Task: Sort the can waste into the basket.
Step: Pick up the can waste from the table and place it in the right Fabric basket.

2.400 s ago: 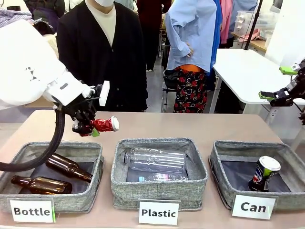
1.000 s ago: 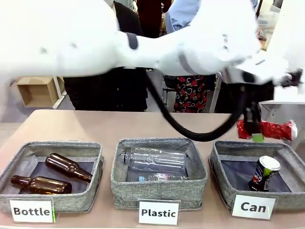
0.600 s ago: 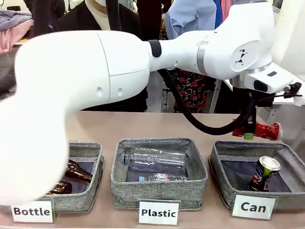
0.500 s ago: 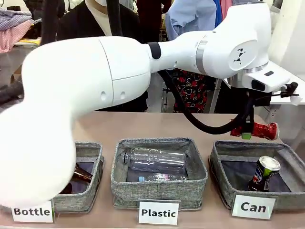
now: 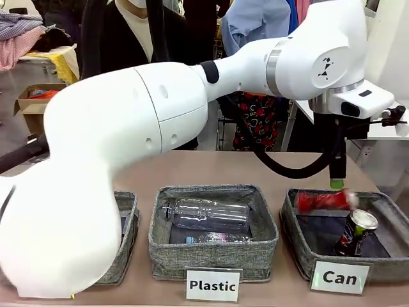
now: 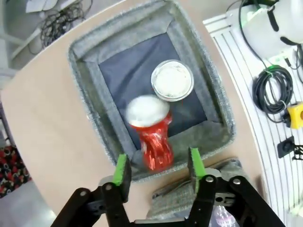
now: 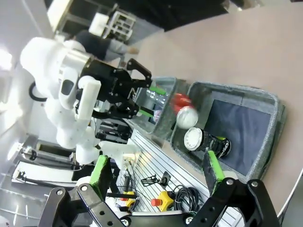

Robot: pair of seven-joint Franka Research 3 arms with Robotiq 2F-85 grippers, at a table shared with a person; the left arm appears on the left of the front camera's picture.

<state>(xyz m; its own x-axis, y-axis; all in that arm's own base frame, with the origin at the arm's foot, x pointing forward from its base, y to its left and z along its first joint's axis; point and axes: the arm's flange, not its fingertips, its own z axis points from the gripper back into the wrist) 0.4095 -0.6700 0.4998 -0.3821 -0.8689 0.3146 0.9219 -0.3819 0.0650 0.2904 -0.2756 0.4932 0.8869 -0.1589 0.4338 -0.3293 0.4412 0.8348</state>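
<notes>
My left arm reaches across the table, and its gripper [image 5: 337, 174] hangs open above the grey "Can" basket [image 5: 291, 220]. The crushed red can [image 5: 321, 200] is free of the fingers and blurred, dropping just over the basket's far rim. In the left wrist view the red can [image 6: 154, 139] shows below the open left gripper [image 6: 158, 168], over the basket [image 6: 85, 71]. The dark can [image 5: 354, 231] stands inside the basket, its silver top [image 6: 172, 79] beside the red one. My right gripper [image 7: 157, 170] is open and holds nothing, looking from off to the side at the basket [image 7: 265, 101].
The "Plastic" bin [image 5: 214, 246] with clear bottles stands in the middle. The "Bottle" bin [image 5: 124, 230] is largely hidden behind my left arm. A person [image 5: 137, 25] stands at the far side. Cables and a yellow box [image 6: 294, 116] lie beyond the table edge.
The left gripper carried the red can from the left over to the "Can" basket, then opened. The can has left the fingers and is dropping toward the basket.
</notes>
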